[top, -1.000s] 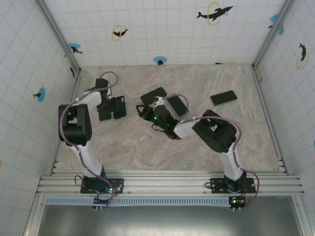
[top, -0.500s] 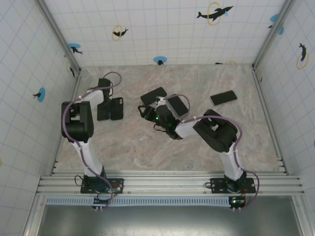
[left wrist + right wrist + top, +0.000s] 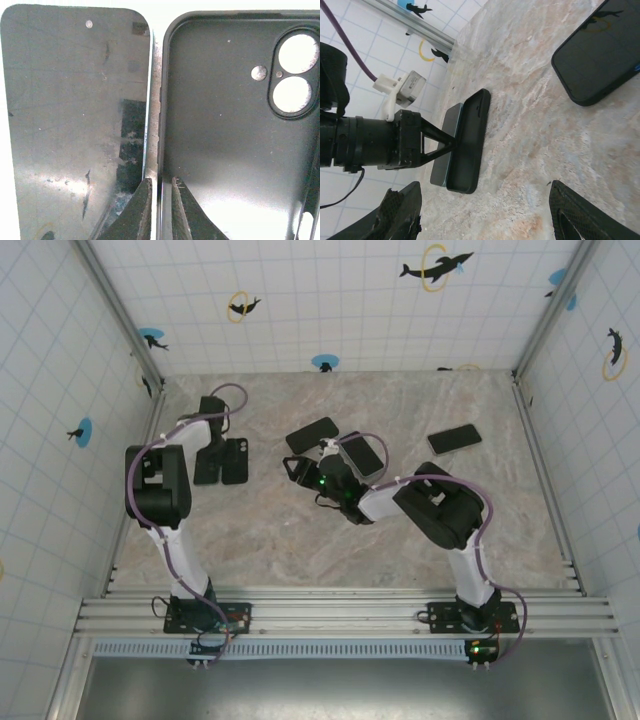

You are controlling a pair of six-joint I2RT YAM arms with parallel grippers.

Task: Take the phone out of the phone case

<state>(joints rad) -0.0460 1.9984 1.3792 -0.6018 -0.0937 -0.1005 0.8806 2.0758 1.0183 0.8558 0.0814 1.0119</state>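
**Phone out, lying beside its case**

The table [image 3: 280, 530] lay under both my grippers. Ahead of my left gripper [image 3: 161, 210], the phone [image 3: 75, 115] lay just left. The empty phone case [image 3: 225, 140] lay just right, its rim between my slightly open jaws. My right gripper [image 3: 485, 200] hung wide open, holding nothing.

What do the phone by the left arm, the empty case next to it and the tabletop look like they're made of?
The phone looks glass-fronted and glossy: it mirrors light and shows smudges. The empty case seems soft plastic or rubber, matte black: dull, even surface, moulded rim and camera holes. The tabletop is veined beige, like marble or a printed laminate; I can't tell which.
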